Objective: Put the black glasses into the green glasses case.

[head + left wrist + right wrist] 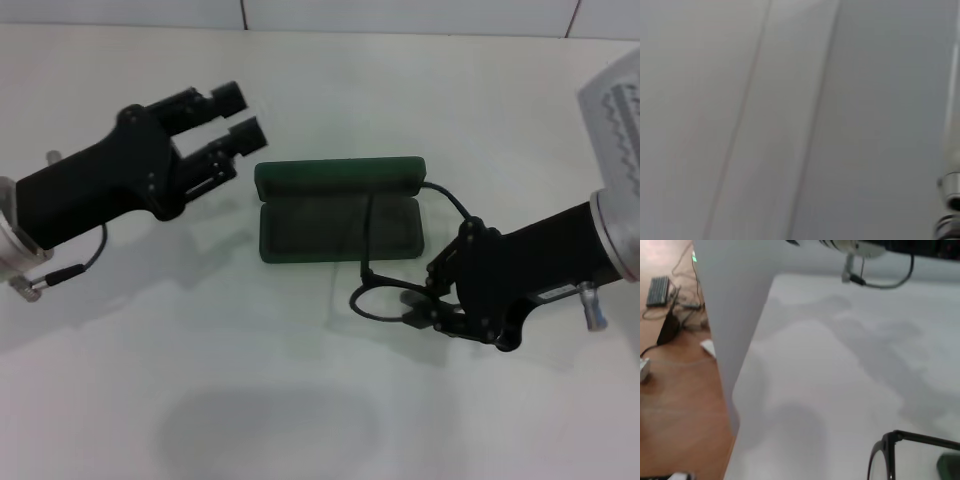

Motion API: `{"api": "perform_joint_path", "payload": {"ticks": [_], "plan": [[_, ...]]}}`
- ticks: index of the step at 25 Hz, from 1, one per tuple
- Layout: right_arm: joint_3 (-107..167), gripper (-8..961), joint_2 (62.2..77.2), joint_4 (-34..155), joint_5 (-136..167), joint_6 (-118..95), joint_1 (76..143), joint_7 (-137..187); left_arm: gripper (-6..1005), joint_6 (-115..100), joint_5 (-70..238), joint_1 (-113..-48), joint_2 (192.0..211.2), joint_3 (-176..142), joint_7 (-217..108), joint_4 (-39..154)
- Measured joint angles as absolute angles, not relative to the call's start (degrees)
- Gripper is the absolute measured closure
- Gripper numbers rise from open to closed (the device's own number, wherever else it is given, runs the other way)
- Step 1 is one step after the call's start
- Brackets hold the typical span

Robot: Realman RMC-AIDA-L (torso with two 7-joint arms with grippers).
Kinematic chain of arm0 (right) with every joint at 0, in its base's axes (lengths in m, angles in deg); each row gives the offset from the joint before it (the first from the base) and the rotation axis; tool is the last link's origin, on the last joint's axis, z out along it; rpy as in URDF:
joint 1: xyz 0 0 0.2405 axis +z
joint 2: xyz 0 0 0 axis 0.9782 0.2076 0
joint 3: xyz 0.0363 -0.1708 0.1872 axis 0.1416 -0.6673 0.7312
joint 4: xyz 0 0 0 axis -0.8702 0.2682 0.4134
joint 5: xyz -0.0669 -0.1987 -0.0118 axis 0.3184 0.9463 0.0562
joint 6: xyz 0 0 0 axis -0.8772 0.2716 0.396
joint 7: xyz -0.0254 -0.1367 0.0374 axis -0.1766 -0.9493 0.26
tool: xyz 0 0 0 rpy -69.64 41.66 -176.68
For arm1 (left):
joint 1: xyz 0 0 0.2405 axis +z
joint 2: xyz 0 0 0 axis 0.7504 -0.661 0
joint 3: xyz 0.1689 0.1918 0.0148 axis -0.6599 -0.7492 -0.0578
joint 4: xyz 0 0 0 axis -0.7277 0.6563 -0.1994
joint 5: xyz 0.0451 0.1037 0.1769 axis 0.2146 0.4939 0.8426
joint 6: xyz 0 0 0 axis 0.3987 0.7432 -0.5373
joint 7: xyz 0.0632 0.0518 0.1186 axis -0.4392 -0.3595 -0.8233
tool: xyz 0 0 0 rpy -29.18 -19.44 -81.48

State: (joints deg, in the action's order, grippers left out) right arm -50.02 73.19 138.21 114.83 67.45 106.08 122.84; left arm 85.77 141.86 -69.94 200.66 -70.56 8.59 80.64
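A plain white table [300, 420] fills the head view, with a tiled wall along its far edge. Nearest, the right gripper [425, 305] sits low just before the case's near right corner, closed on the glasses [385, 290] at the frame's front. One lens ring hangs out toward the left, one temple reaches over the case's tray, the other arcs past its right end. The right wrist view shows a lens rim above the table. The glasses look light, thin and easily bent, with slick lenses; the frame front or bridge seems the safest hold, taken gently. Just beyond lies the case [340, 210], open, lid tipped back, lining bare. Farther left, the left gripper [238, 122] hovers near the case's far left corner, jaws parted and empty.
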Motion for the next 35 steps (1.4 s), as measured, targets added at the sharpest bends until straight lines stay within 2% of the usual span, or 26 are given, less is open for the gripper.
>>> {"api": "perform_joint_path", "payload": {"ticks": [13,35], "plan": [[-49.77,839,73.10,128.12,96.56,61.78,101.18,94.25,444,89.80,151.66,-75.87,200.78,-70.73,18.04,83.05],[-49.86,839,73.05,125.01,90.64,61.24,98.74,78.71,429,85.13,160.49,-81.75,202.32,-70.76,30.72,83.01]]}}
